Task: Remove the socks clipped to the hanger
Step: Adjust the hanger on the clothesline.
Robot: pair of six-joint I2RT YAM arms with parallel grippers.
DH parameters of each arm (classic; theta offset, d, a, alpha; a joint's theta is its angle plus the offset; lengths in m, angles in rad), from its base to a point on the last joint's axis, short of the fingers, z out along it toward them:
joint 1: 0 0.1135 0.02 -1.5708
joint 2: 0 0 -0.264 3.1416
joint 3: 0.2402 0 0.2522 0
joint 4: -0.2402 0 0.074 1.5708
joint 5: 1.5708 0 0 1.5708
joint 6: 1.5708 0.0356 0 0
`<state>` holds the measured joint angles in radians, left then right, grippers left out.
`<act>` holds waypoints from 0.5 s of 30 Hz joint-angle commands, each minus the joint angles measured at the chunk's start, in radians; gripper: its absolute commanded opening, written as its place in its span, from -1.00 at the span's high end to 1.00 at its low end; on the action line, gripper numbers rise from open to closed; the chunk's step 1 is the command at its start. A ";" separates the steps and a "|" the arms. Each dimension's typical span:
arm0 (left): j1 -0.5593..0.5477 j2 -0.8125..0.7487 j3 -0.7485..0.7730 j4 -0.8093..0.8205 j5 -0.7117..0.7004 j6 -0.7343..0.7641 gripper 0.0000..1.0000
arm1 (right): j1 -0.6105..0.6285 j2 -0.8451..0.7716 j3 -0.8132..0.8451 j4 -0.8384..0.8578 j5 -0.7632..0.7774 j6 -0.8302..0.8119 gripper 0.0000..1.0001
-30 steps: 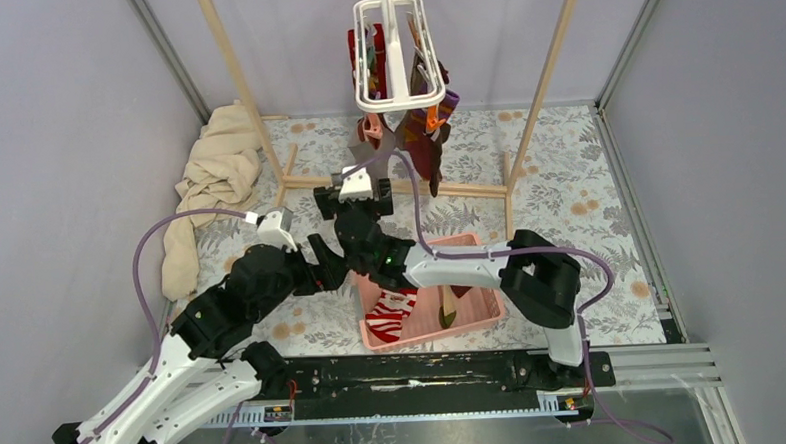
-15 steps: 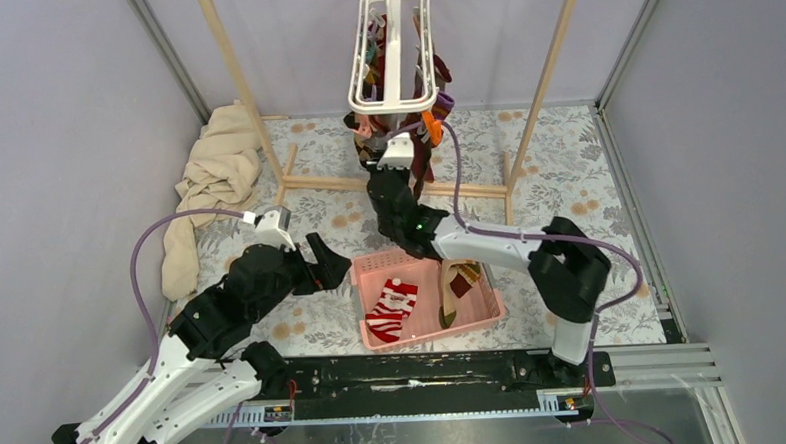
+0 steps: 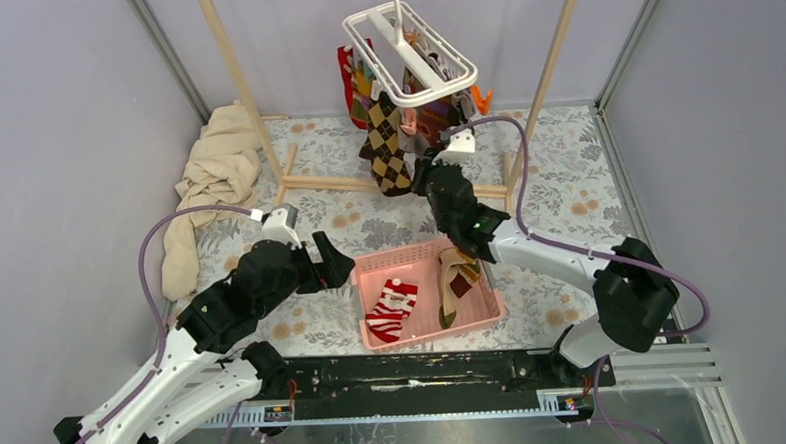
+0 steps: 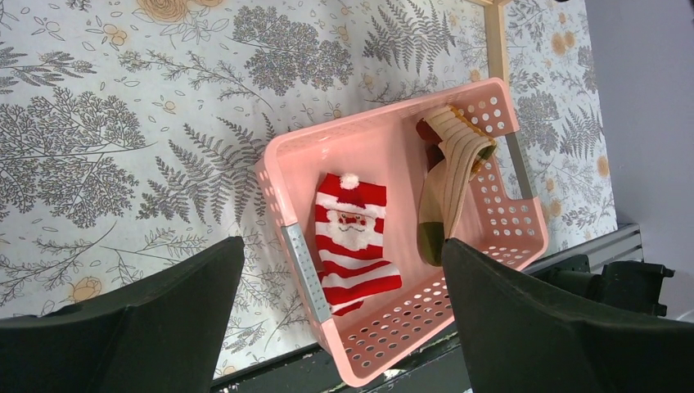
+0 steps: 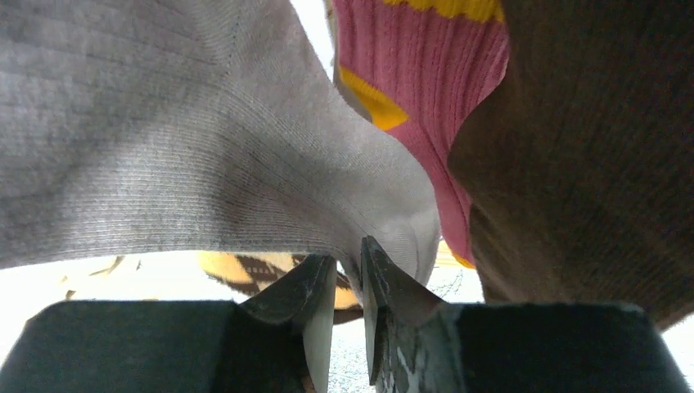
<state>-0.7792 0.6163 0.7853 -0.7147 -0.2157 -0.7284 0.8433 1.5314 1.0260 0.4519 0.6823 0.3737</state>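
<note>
One white hanger [image 3: 409, 56] hangs tilted from the rail. The socks [image 3: 386, 147] are clipped under it in a bunch, and I cannot count them all. The right wrist view shows four: a grey sock [image 5: 164, 123], a pink sock [image 5: 417, 74] with yellow stripes, a brown sock [image 5: 589, 147] and a yellow-and-brown patterned sock. The right gripper [image 5: 348, 282] pinches the lower edge of the grey sock, jaws almost together. The left gripper [image 4: 344, 319] is spread wide and holds nothing, above the one pink basket [image 4: 376, 119]. Two socks lie in it: a Santa sock [image 4: 356, 237] and a beige sock [image 4: 450, 176].
</note>
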 commanded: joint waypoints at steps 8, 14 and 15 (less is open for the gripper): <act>-0.003 0.042 0.015 0.067 0.028 -0.012 -0.97 | -0.238 -0.088 -0.006 -0.050 -0.407 0.186 0.52; -0.004 0.051 0.022 0.067 0.031 -0.014 -0.97 | -0.355 -0.036 0.048 -0.061 -0.606 0.243 0.54; -0.005 0.052 0.023 0.067 0.031 -0.014 -0.97 | -0.371 -0.027 0.061 -0.068 -0.630 0.251 0.54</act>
<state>-0.7792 0.6682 0.7853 -0.7044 -0.1894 -0.7296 0.5243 1.4731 1.0149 0.3782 0.2234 0.5648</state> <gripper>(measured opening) 0.984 0.237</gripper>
